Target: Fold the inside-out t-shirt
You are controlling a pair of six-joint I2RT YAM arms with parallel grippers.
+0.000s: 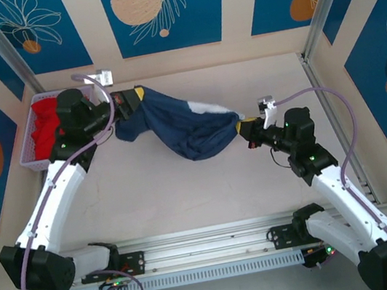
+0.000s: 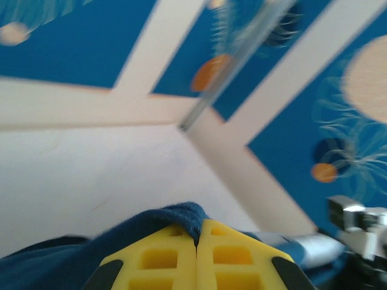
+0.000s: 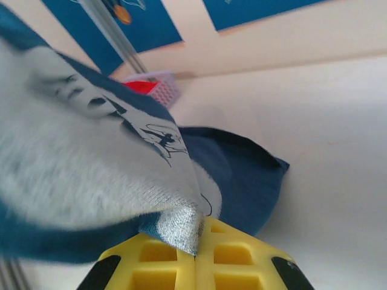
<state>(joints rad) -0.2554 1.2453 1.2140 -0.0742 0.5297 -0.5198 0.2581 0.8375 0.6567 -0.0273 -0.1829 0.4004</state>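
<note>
the navy t-shirt (image 1: 184,130) hangs between the two arms over the middle of the table (image 1: 187,197), a little toward the far side. it is stretched like a loose band from far left to the right, and its middle sags down toward the near side; whether the lowest part touches the table i cannot tell. a pale patch of the print (image 1: 198,105) shows on its upper edge.

the left gripper (image 1: 134,97) is closed on the left end of the shirt. in the left wrist view its yellow fingers (image 2: 163,260) are pressed together with a dark blue fold of cloth (image 2: 175,216) pinched at the tips.

the right gripper (image 1: 244,127) is closed on the right end. in the right wrist view a grey-white corner of the fabric (image 3: 181,232) is clamped between the yellow fingers (image 3: 236,266), and the printed part with thin black line drawings (image 3: 154,138) spreads up to the left.

a lilac basket (image 1: 32,157) stands at the far left corner of the table with a red garment (image 1: 47,125) inside, just beside the left arm.
</note>
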